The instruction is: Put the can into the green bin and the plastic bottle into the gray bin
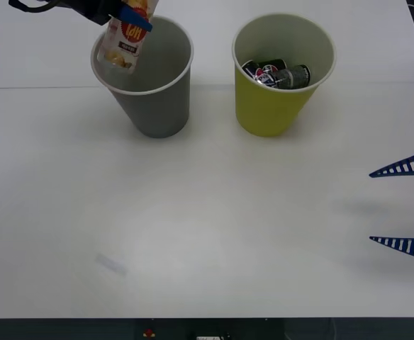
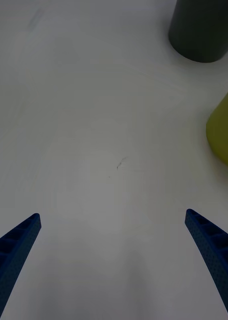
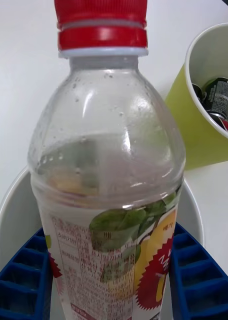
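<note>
Bins: two tapered paper cups on the white desk (image 1: pixel 207 234), gray bin (image 1: pixel 157 92) beside green bin (image 1: pixel 267 106), apart.
Bottle: one plastic bottle (image 1: pixel 127 39), clear, red cap, printed label, tilted at the gray bin's mouth.
Cans: at least two dark cans (image 1: pixel 278 74) lying inside the green bin.
Left end effector (image 3: pixel 111 280): blue ribbed fingers opening around the bottle's labelled body.
Right end effector (image 1: pixel 405 207): spread wide, holding nothing, over bare desk at the right edge.
Left wrist view: droplets inside the bottle; leaf and fruit print.
Right wrist view: both bins' outer walls, near the bases.
</note>
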Robot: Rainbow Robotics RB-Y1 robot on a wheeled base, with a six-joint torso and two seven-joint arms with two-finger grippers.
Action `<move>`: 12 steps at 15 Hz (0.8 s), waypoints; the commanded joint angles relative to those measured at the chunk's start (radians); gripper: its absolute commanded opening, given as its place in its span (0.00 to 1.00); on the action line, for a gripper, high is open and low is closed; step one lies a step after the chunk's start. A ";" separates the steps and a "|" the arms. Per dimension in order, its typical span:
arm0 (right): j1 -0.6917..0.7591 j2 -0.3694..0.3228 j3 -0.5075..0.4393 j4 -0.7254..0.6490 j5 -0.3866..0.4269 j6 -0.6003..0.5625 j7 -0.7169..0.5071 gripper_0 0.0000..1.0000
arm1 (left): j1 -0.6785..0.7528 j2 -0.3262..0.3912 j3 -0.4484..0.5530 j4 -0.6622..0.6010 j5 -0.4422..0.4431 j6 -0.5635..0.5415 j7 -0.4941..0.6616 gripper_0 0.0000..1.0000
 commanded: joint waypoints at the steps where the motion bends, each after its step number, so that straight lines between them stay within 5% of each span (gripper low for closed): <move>1: 0.000 0.000 0.000 0.000 0.000 0.000 0.000 1.00 | 0.000 0.013 0.001 -0.003 0.045 -0.021 -0.052 1.00; 8: 0.000 0.000 0.000 0.000 0.000 0.000 0.000 1.00 | 0.144 0.131 0.055 -0.069 0.372 -0.023 -0.394 1.00; 12: 0.000 0.000 0.000 0.000 0.000 0.000 0.000 1.00 | 0.290 0.145 0.209 -0.092 0.447 -0.145 -0.618 1.00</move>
